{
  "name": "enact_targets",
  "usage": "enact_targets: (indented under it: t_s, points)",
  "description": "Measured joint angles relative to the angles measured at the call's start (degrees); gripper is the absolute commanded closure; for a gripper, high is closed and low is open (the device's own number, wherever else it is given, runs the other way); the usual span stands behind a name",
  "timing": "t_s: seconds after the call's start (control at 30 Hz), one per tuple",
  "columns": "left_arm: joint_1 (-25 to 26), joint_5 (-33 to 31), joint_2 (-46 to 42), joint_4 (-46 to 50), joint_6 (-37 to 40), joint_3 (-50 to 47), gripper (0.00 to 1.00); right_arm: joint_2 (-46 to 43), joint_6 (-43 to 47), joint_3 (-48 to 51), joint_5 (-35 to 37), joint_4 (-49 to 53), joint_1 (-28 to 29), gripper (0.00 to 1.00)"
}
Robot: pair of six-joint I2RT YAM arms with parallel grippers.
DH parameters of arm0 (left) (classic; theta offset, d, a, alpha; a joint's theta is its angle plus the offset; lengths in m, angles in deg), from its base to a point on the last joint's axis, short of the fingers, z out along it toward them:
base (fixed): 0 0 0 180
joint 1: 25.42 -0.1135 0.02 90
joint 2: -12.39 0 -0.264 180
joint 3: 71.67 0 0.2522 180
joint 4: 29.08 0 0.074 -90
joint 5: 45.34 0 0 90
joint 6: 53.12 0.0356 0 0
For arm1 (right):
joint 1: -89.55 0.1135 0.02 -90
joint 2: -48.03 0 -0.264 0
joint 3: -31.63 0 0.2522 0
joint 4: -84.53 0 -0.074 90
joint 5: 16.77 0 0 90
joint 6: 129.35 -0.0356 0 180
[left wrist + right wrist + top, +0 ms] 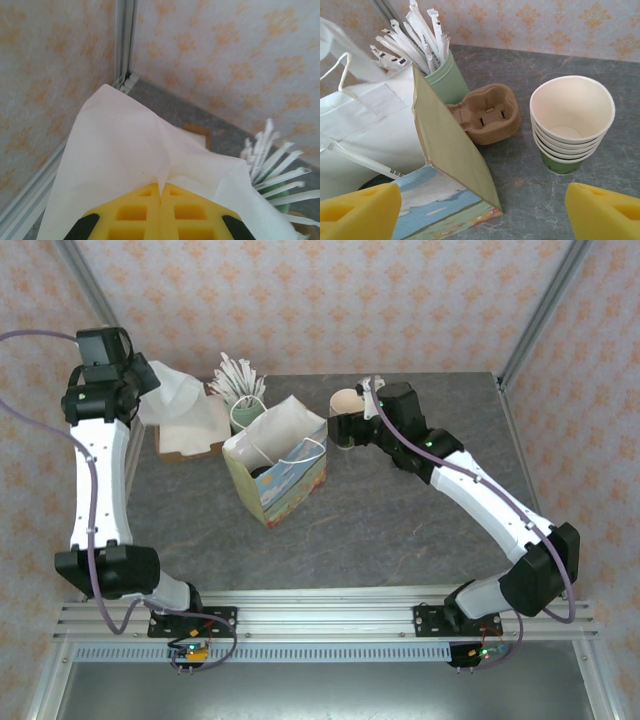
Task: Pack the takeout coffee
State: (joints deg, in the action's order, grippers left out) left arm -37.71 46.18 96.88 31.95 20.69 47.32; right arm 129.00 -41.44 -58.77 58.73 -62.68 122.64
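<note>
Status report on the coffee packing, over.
Left fingers shut on white napkin. Right fingers open, near bag and empty cup stack. Dark shape inside bag, maybe the lidded coffee; cannot tell.

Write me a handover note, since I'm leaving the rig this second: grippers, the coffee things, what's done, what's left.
Left gripper: shut on a white napkin, above the brown box at back left.
Right gripper: open, empty, hovering near the paper bag and the stack of lidless cups.
Lidded coffee: not plainly seen; a dark shape inside the bag may be it.
Done: bag stands open at mid-table.
Left: put the napkin in the bag, confirm the coffee is inside.
</note>
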Motion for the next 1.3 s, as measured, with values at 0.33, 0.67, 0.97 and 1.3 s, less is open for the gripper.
enact_targets:
  t_s: [0.33,0.67,0.97,1.3]
  points:
    - [5.49,2.23,-11.80,1.53,1.27,8.33,1.00,-1.01,0.00,-1.20,1.44,-0.46,0.00,0.14]
    - [12.79,14.67,-13.11,4.74,0.11,18.27,1.00,-1.46,-0.02,-3.26,3.85,-0.15,-0.17,0.14]
    - [13.07,26.75,-14.14,6.08,-1.29,21.31,1.00,-3.28,-1.95,-3.63,6.19,2.01,-4.07,0.14]
    - [13.07,45.79,-7.21,7.02,3.76,22.38,1.00,-4.33,-2.60,-3.61,6.14,2.75,-4.63,0.13]
